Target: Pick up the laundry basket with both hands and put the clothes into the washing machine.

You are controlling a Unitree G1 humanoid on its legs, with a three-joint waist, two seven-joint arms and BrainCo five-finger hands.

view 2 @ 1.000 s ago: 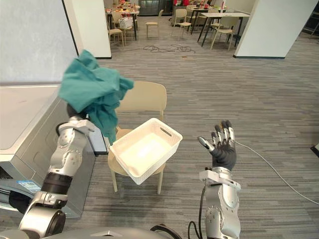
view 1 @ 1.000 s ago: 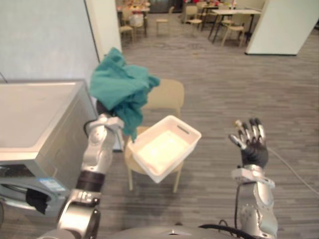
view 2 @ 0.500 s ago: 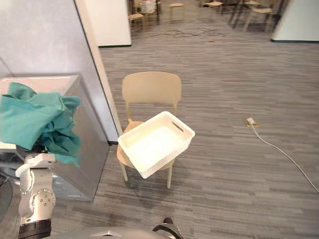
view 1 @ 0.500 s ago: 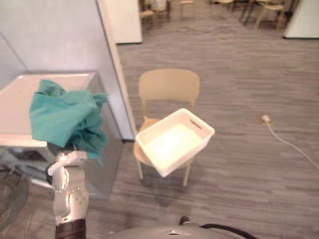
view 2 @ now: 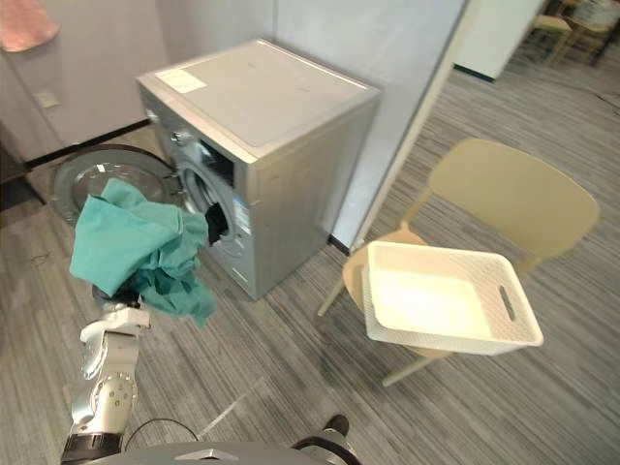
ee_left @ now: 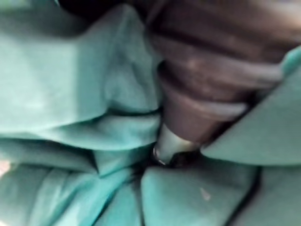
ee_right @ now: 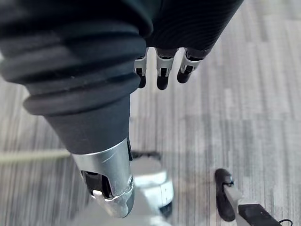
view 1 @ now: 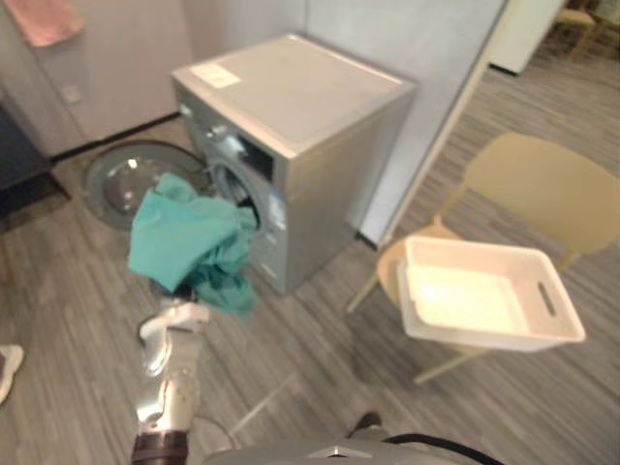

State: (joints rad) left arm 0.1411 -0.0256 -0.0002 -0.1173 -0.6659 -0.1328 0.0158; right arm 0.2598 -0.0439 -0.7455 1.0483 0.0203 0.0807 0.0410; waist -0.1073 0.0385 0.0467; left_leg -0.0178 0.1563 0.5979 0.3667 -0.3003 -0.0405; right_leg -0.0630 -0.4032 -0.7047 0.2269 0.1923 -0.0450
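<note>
Head stereo pair looks down on washing machine (view 1: 291, 107) and chair (view 1: 542, 184); left wrist cam pressed into teal cloth (ee_left: 70, 94), right faces floor (ee_right: 235, 103)

Silver-grey left arm (view 1: 170, 387), right hand (ee_right: 80, 61) dark ribbed cover, silver dark-tipped fingers (ee_right: 162, 77)

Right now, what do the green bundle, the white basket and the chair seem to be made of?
The green bundle: soft matte fabric; it hangs in loose folds. The white basket: likely moulded plastic, smooth, with thin rigid walls and a cut-out handle slot. The chair: probably matte beige plastic, judging by its smooth curved back.
</note>
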